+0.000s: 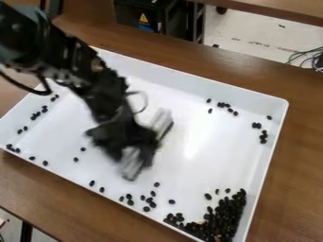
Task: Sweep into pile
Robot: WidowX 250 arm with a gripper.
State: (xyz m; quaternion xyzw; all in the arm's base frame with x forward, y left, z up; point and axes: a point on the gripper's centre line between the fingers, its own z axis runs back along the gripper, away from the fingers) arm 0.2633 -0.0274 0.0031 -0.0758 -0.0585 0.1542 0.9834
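Observation:
The black gripper [137,142] hangs over the left-middle of the white tray, blurred. It is shut on a pale, elongated sweeping tool [161,124], whose two ends stick out on either side; the middle is hidden by the gripper. A dense pile of black beans [221,217] lies in the tray's near right corner. Loose beans [151,202] are strewn left of the pile along the near edge. More beans [39,112] lie by the left wall, and small groups of beans [260,130] lie toward the right wall.
The tray [277,113] has raised walls on all sides and stands on a brown wooden table [296,165]. Behind the table are a black box [148,16] and some thin cables [306,56].

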